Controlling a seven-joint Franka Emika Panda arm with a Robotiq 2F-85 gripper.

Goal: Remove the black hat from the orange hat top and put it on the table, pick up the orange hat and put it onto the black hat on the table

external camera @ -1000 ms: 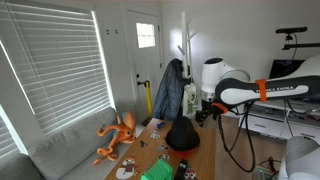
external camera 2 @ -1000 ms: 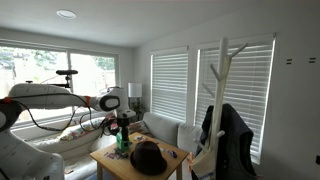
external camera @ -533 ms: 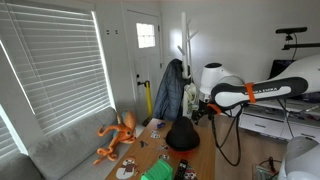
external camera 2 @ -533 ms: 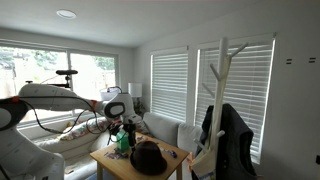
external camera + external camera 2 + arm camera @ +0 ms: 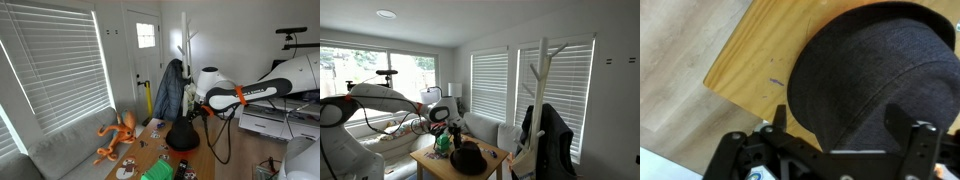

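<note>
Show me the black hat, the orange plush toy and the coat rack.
black hat (image 5: 880, 70), wrist view, its crown
orange plush toy (image 5: 122, 130), in an exterior view, its body
coat rack (image 5: 542, 80), in an exterior view, its pole

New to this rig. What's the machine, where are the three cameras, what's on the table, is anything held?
The machine is one white robot arm ending in two jaws. Two pictures come from room cameras at different spots; the third comes from a camera on the wrist, looking past the jaws. On the wooden table lies a black hat, which also shows in both exterior views, with a green item nearby that I cannot identify. In the wrist view the jaws stand open, one on each side of the hat; nothing is held. No orange hat shows.
</note>
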